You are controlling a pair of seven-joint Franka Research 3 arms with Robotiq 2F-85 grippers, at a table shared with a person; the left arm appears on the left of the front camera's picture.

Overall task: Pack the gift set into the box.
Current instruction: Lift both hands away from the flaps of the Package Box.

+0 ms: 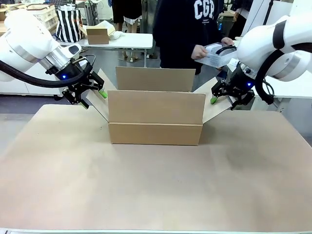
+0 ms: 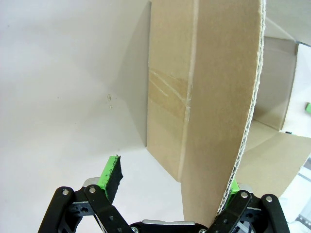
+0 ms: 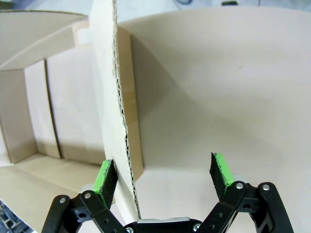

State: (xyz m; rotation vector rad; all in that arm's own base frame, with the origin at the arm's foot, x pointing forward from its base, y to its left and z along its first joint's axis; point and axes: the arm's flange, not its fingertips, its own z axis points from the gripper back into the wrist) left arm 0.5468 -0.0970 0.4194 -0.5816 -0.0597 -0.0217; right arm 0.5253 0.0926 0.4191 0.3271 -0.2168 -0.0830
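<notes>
The box (image 1: 155, 126) is sitting open side up by the middle of the table's (image 1: 156, 190) far edge, long axis running left to right. Its near and far flaps are standing up and its side flaps are splaying outward. A person's hand (image 1: 200, 50) is holding the gift set (image 1: 217, 54) beyond the far edge; we can't tell its axis. Our left gripper (image 1: 92, 95) is straddling the left flap (image 1: 101, 105), jaws wide and released, with the flap edge touching one pad (image 2: 233, 186). Our right gripper (image 1: 225, 100) is straddling the right flap (image 1: 209, 109), also released, with the edge just beside one pad (image 3: 105, 177).
</notes>
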